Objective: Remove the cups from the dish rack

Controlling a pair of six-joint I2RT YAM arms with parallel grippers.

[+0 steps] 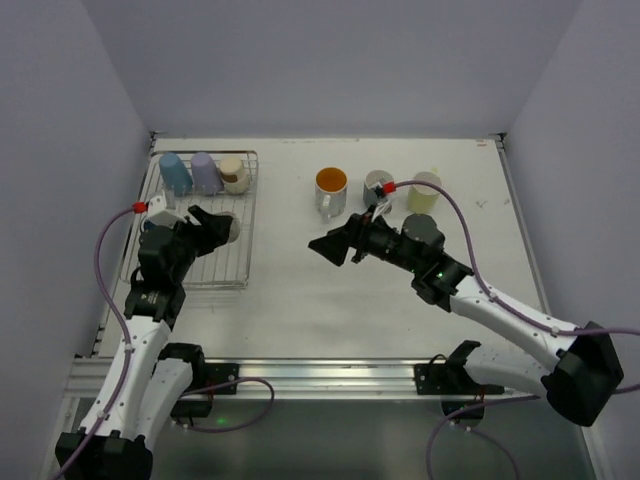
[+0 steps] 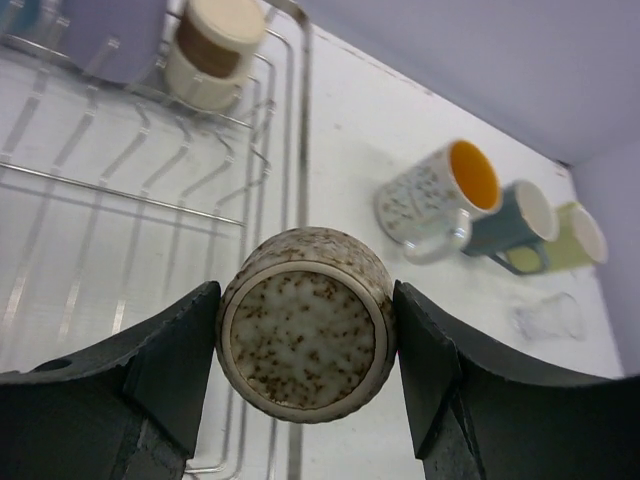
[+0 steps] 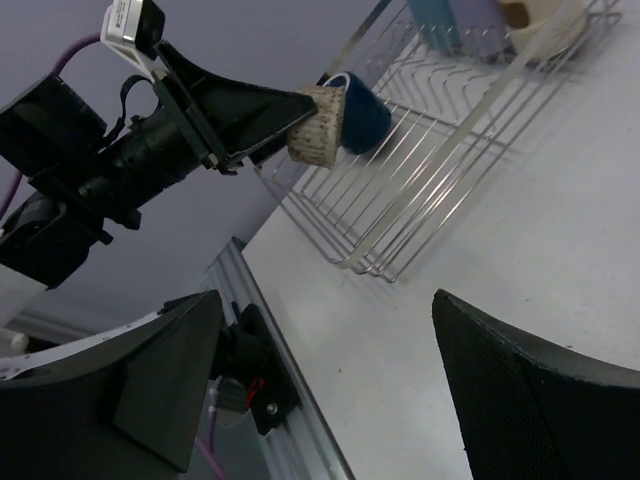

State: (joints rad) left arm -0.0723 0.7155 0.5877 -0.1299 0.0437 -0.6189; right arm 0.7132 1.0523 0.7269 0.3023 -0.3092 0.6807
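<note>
My left gripper [image 1: 222, 228] is shut on a speckled cream cup [image 2: 305, 325], bottom toward the camera, over the right side of the wire dish rack [image 1: 243, 262]. A navy cup [image 3: 362, 112] shows just behind the held cup [image 3: 318, 125] in the right wrist view. Light blue [image 1: 174, 172], lavender [image 1: 205, 171] and beige [image 1: 234, 173] cups stand at the rack's back. The orange-inside mug [image 1: 331, 186], grey cup [image 1: 378, 185] and pale yellow-green cup [image 1: 425, 190] sit on the table. My right gripper [image 1: 330, 246] is open and empty mid-table.
A tiny clear glass [image 2: 545, 320] lies on the table near the three unloaded cups. The rack [image 2: 300, 150] has low raised wire sides. The table's aluminium front rail [image 3: 290, 400] runs along the near edge. Walls close in the table at left, back and right.
</note>
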